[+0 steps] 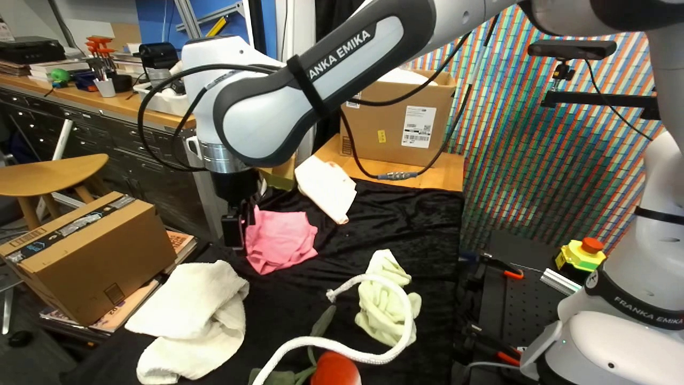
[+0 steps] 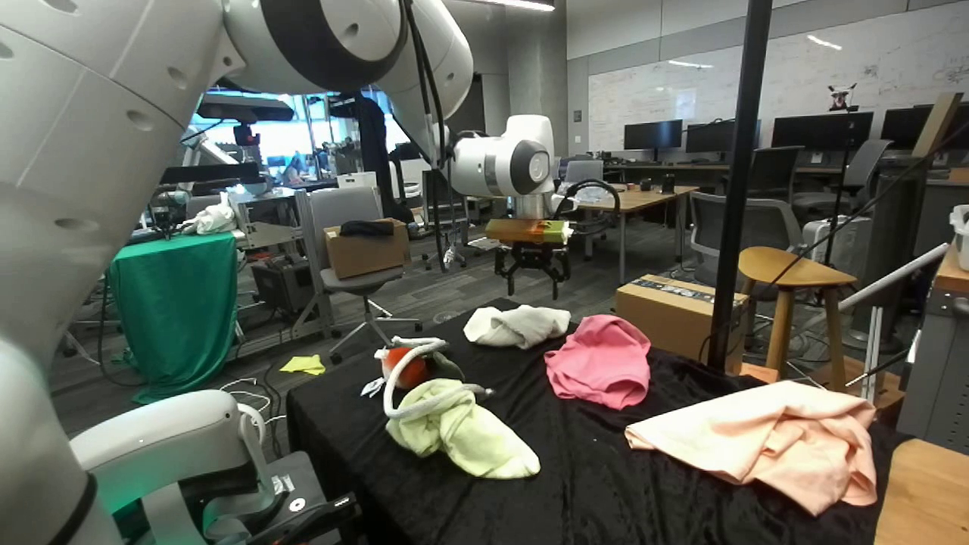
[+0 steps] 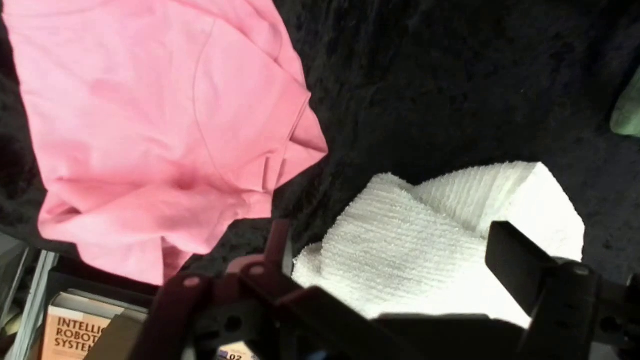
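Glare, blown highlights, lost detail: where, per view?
Wrist view: white towel partly blown out, ribbing lost there; black tablecloth dark, only faint texture. In an exterior view, bright light streaks on the whiteboard; in an exterior view, the peach cloth washes out nearly white.

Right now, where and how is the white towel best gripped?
Probably at the overlapping fold of the white towel, pinched from straight above. The towel lies rumpled, with layers bunched there, so the open gripper, which points down, would likely find more to close on than at the smoother flap seen in an exterior view.
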Motion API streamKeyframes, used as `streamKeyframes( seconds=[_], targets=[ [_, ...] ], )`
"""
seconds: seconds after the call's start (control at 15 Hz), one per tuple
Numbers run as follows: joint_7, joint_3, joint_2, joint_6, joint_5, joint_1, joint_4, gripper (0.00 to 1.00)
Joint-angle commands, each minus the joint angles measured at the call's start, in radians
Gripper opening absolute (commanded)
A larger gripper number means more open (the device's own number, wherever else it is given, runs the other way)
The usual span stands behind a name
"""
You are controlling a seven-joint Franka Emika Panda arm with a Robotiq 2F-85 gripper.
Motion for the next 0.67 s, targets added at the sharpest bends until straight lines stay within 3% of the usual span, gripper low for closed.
streamKeyframes(
  seconds=[0.0,0.6],
  targets=[
    [-0.030,0.010,0.126,0.016,0.003,0.006,0.153,1.00],
    [-0.015,0.011,0.341,0.031,0.018,0.027,0.367,1.00]
  ],
)
